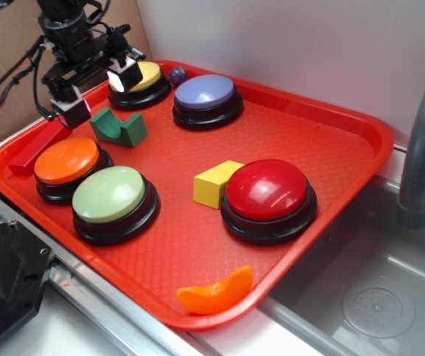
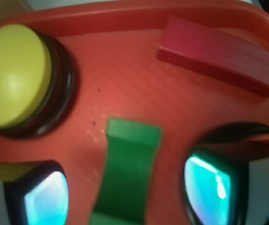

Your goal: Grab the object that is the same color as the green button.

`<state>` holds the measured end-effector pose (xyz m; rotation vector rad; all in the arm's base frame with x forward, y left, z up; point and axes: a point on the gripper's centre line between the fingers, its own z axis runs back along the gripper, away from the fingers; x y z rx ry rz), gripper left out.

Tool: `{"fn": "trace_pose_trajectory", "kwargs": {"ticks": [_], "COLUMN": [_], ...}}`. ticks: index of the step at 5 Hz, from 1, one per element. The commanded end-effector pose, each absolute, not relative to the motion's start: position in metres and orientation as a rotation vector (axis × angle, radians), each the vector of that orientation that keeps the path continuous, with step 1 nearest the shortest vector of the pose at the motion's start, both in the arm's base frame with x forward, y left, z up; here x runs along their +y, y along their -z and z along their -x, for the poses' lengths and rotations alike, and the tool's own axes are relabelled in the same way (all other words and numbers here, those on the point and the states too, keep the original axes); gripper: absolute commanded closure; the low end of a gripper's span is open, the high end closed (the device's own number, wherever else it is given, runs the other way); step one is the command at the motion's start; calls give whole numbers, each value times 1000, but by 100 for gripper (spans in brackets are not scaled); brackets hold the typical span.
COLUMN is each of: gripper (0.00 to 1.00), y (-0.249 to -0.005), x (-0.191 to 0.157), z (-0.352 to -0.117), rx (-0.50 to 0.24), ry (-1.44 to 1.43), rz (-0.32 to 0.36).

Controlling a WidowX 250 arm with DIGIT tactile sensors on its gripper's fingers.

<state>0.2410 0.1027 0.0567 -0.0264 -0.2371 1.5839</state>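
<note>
A small dark green arch block [image 1: 118,127] lies on the red tray [image 1: 331,141] near its back left. The pale green button [image 1: 110,196] on its black base stands in front of the block, toward the tray's near left. My gripper [image 1: 98,92] hangs open just above and behind the block. In the wrist view the green block [image 2: 127,171] lies on the tray between my two fingers [image 2: 45,197], clear of both, with my gripper [image 2: 127,190] spread wide around it.
On the tray stand an orange button [image 1: 67,162], a yellow button [image 1: 144,78], a purple button [image 1: 205,94] and a red button [image 1: 267,191]. A red bar [image 1: 38,145] lies at the left rim, a yellow cube [image 1: 216,183] mid-tray, an orange slice [image 1: 216,291] at the front. A sink [image 1: 375,297] and faucet [image 1: 423,148] are right.
</note>
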Motion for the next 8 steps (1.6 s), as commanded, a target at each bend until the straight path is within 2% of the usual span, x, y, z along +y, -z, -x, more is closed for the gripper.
{"fn": "trace_pose_trajectory", "kwargs": {"ticks": [1, 3, 5, 6, 7, 8], "gripper": [0, 0, 0, 8, 100, 100], "y": [-54, -37, -34, -31, -29, -26], "x": [126, 130, 132, 127, 122, 119], "z": [-246, -240, -245, -246, -247, -248], "rx": [-263, -239, -251, -255, -256, -262], "ry": [-1601, -1605, -1497, -1452, -1383, -1371], "rz": [32, 4, 45, 38, 47, 44]}}
